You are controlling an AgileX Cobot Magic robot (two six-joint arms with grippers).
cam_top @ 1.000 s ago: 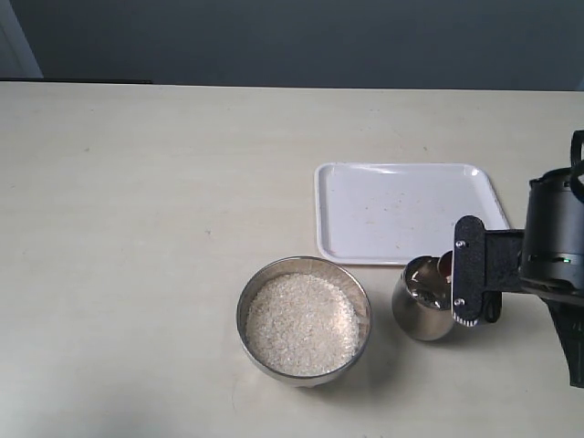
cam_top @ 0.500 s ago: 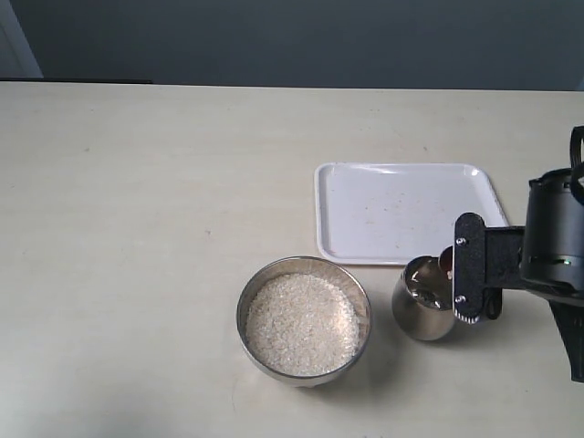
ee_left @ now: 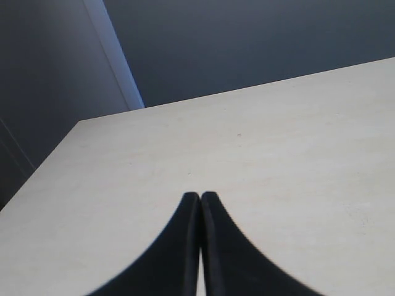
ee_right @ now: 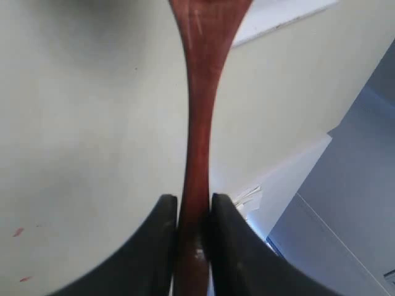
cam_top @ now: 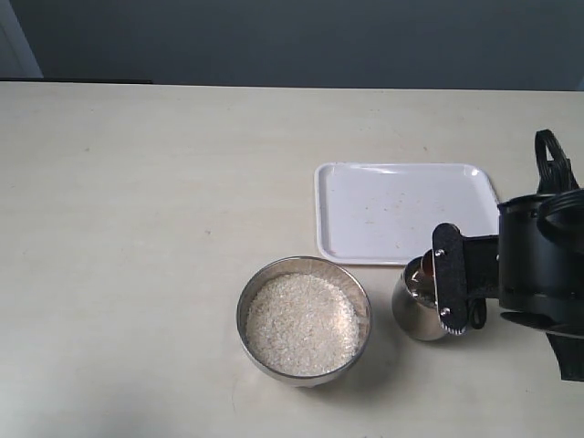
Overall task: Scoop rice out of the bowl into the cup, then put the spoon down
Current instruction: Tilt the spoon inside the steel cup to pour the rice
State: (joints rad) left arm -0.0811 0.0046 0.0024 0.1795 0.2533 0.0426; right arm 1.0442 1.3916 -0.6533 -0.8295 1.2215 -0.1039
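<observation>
The wide steel bowl (cam_top: 242, 315) sits at the front of the table, filled with white rice (cam_top: 301, 324). To its right stands the small steel cup (cam_top: 408, 310). My right gripper (cam_top: 448, 281) hangs at the cup's right rim, shut on the reddish-brown wooden spoon (cam_top: 427, 267), whose tip shows just over the cup's mouth. In the right wrist view the spoon's handle (ee_right: 197, 123) runs out from between the gripper's (ee_right: 193, 202) two black fingers; its bowl end is cut off. My left gripper (ee_left: 200, 196) is shut with nothing in it, over bare table, outside the exterior view.
A white tray (cam_top: 401, 210) lies flat just behind the cup and bowl, with a few specks on it. The pale table (cam_top: 137, 228) stretches to the left and back. The bulky black right arm (cam_top: 538, 265) covers the table right of the cup.
My right gripper has shifted a little to the left over the cup and the wrist has turned, still holding the spoon. Bowl, cup and tray have not moved.
</observation>
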